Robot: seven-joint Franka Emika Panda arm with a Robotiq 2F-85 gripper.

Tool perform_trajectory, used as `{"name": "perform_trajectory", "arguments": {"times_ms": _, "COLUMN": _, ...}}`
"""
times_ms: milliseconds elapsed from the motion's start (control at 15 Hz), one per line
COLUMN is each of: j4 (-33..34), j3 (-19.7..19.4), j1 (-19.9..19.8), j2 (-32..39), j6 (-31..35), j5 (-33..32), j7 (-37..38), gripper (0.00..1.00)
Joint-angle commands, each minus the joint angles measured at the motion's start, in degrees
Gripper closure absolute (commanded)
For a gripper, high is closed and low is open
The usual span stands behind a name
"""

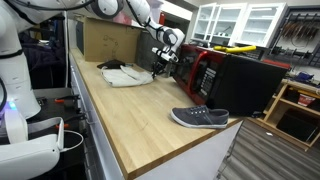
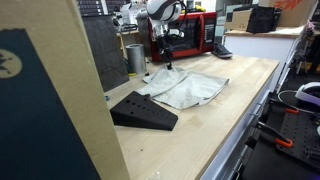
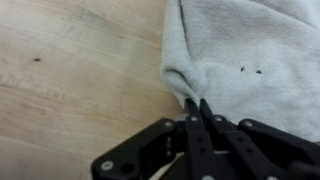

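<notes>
One claw (image 3: 196, 103), down low on the bench (image 3: 70, 70). In the wrist view its two black fingers are squeezed tight together with hardly a gap between them, and the tips bite right into the near edge of the grey cloth (image 3: 250, 50). The fabric bunches into a small ridge just where the tips meet it, so that's a pinch on the cloth's edge. The rest of the cloth spreads out ahead of the claw with two small dark specks on it, and there's bare pale wood off to the side.

In an exterior view the claw (image 2: 169, 62) points straight down at the far end of the cloth (image 2: 185, 88), which lies rumpled but low on the bench (image 2: 200, 130). Just beside the cloth, nearer the camera, sits a black wedge (image 2: 143, 110). Behind it a metal cup (image 2: 135, 57) stands upright, and a red appliance (image 2: 192, 35) sits close behind the arm.

Looking along the bench in an exterior view, the cloth (image 1: 125, 73) lies in front of a cardboard box (image 1: 108, 40) with the claw (image 1: 160, 68) at its edge. A grey shoe (image 1: 200, 117) rests well apart from them, near the bench's end.
</notes>
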Motion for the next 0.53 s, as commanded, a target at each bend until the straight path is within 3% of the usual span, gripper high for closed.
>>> {"name": "perform_trajectory", "arguments": {"times_ms": 0, "j4": -1.1, "j3": 0.5, "j1": -1.3, "j2": -2.8, "j6": 2.4, "j5": 1.9, "j7": -1.0, "gripper": 0.99}}
{"name": "perform_trajectory", "arguments": {"times_ms": 467, "j4": -11.6, "j3": 1.9, "j1": -3.9, "j2": -10.7, "j6": 7.3, "j5": 1.1, "j7": -15.1, "gripper": 0.99}}
